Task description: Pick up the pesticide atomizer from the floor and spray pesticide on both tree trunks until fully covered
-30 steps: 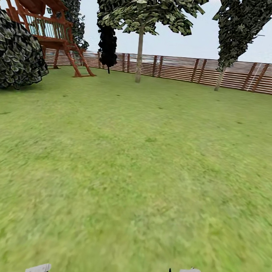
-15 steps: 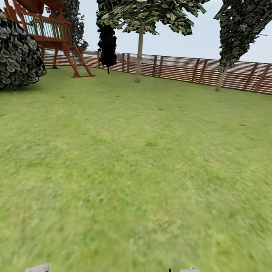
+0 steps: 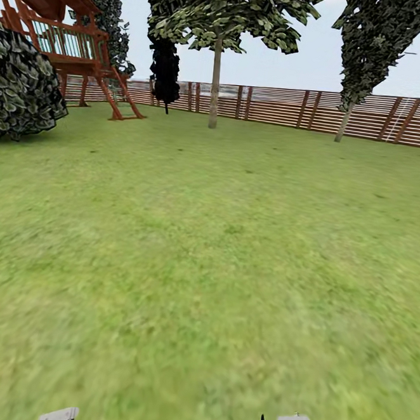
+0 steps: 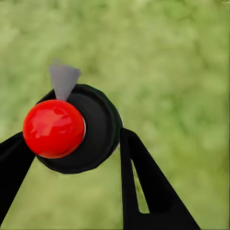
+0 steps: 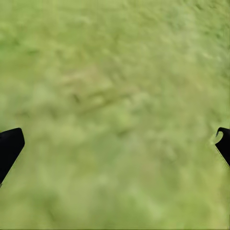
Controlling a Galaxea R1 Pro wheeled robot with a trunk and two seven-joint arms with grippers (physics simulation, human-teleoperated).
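Whole head view slides slightly vs 0.5 s back: bush (image 3: 20,88) and playhouse (image 3: 57,28) drift left, so base is turning/rolling, things static.

Left gripper (image 4: 72,143) clamped on pesticide atomizer (image 4: 72,127), red cap.

Fence (image 3: 276,105) as landmark: tree trunk (image 3: 215,86) just before it, second trunk (image 3: 342,123) further right.

Right gripper (image 5: 115,143) spread wide, empty, over grass (image 3: 206,248).

Judgement: pickup done, approach to the trees underway.

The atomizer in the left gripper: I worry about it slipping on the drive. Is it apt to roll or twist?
Likely rigid. The atomizer looks round with a glossy red cap, so it might twist between the left gripper's fingers. They flank it closely; contact is hard to confirm.
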